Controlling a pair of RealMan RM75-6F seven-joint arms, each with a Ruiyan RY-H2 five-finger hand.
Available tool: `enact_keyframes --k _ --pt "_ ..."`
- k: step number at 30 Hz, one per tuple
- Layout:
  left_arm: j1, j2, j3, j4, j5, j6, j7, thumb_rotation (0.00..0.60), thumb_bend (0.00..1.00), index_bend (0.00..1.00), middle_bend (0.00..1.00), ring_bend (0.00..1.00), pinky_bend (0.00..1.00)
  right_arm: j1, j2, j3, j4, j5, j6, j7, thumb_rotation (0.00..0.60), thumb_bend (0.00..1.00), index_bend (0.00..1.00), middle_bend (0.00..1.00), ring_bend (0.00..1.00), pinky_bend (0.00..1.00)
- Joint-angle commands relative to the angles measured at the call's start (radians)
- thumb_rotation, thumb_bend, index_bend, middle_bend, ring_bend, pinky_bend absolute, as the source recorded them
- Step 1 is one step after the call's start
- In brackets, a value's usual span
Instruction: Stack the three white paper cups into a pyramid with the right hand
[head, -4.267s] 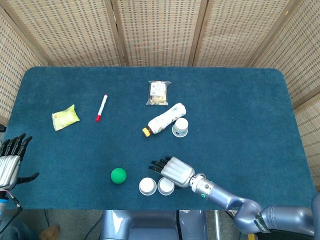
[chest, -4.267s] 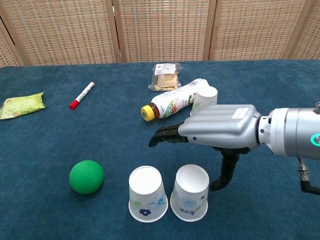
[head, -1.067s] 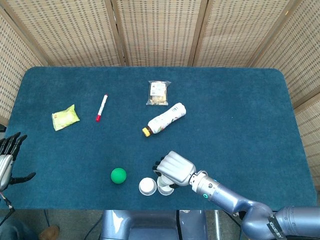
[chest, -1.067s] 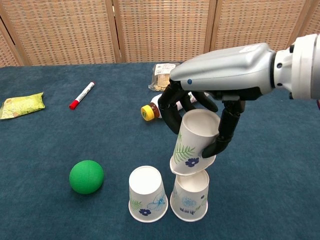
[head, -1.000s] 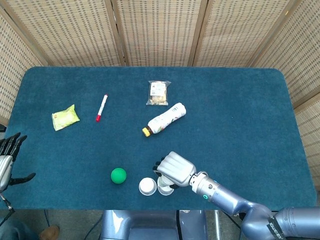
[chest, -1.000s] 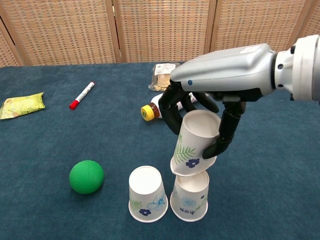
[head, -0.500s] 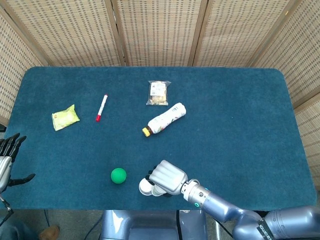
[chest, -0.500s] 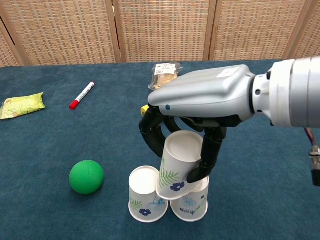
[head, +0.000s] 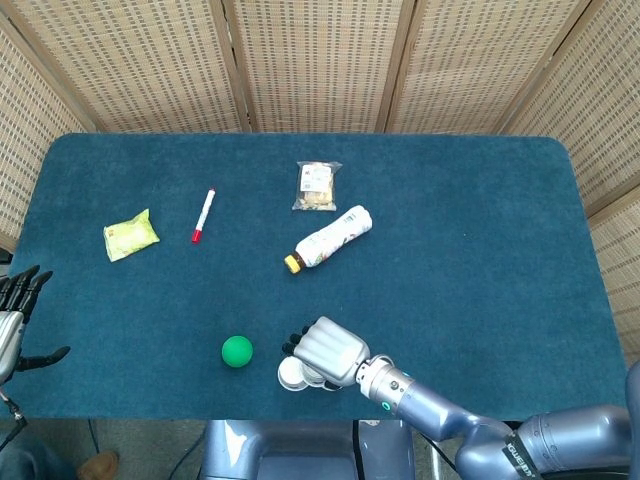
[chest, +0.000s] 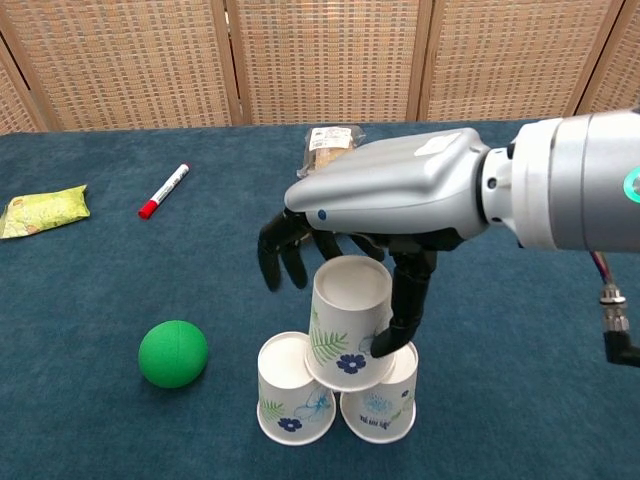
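Note:
Two white paper cups stand upside down side by side near the table's front edge, the left cup (chest: 293, 405) and the right cup (chest: 382, 410). The third cup (chest: 349, 320) sits upside down on top, bridging both. My right hand (chest: 400, 195) hovers over it: the fingers (chest: 280, 255) are spread clear of the cup's left side, while the thumb (chest: 403, 300) still touches its right side. In the head view the right hand (head: 325, 352) covers the stack, with only the left cup (head: 290, 376) and part of the top cup showing. My left hand (head: 15, 315) hangs open and empty over the table's left edge.
A green ball (chest: 173, 352) lies left of the cups. Further back are a red-capped marker (chest: 163, 190), a green packet (chest: 45, 210), a snack bag (chest: 330, 138) and a lying bottle (head: 328, 238). Wicker screens stand behind the table.
The right hand carried the third cup left and down from above the right cup onto both base cups. Its fingers have since come off the cup's left side.

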Motion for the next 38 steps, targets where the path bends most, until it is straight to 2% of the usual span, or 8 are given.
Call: enact_keyframes --k 1,6,13,18,24,29,33,38 --pt "-0.001 0.001 -0.001 0.000 -0.002 -0.003 -0.001 0.600 0.00 0.00 0.00 0.00 0.00 0.003 0.025 0.003 -0.031 0.002 0.025 -0.013 0.600 0.00 0.01 0.09 0.24 0.30" --pt "-0.001 0.001 -0.001 -0.001 -0.002 -0.003 -0.001 0.600 0.00 0.00 0.00 0.00 0.00 0.000 0.091 -0.004 -0.110 -0.001 0.053 -0.033 0.600 0.00 0.01 0.08 0.23 0.29" --pt "0.006 0.005 0.001 -0.001 0.006 0.008 -0.008 0.600 0.00 0.00 0.00 0.00 0.00 -0.057 0.256 -0.031 -0.204 -0.058 0.129 -0.044 0.600 0.00 0.01 0.06 0.20 0.22" --pt "0.013 0.006 0.001 0.003 0.011 0.021 -0.020 0.600 0.00 0.00 0.00 0.00 0.00 -0.187 0.407 -0.085 -0.174 -0.222 0.235 0.026 0.600 0.00 0.01 0.05 0.18 0.18" --pt "0.024 -0.007 0.004 0.013 0.034 0.051 -0.020 0.600 0.00 0.00 0.00 0.00 0.00 -0.370 0.437 -0.132 0.073 -0.422 0.418 0.241 0.600 0.00 0.01 0.01 0.00 0.00" --pt "0.042 -0.037 0.002 0.046 0.080 0.110 -0.039 0.600 0.00 0.00 0.00 0.00 0.00 -0.530 0.332 -0.147 0.411 -0.488 0.587 0.507 0.600 0.00 0.01 0.00 0.00 0.00" --pt "0.049 -0.046 0.008 0.054 0.092 0.120 -0.028 0.600 0.00 0.00 0.00 0.00 0.00 -0.613 0.250 -0.160 0.572 -0.528 0.660 0.620 0.600 0.00 0.01 0.00 0.00 0.00" --pt "0.056 -0.055 0.013 0.056 0.103 0.131 -0.015 0.600 0.00 0.00 0.00 0.00 0.00 -0.684 0.183 -0.168 0.678 -0.566 0.712 0.666 0.600 0.00 0.00 0.00 0.00 0.00"
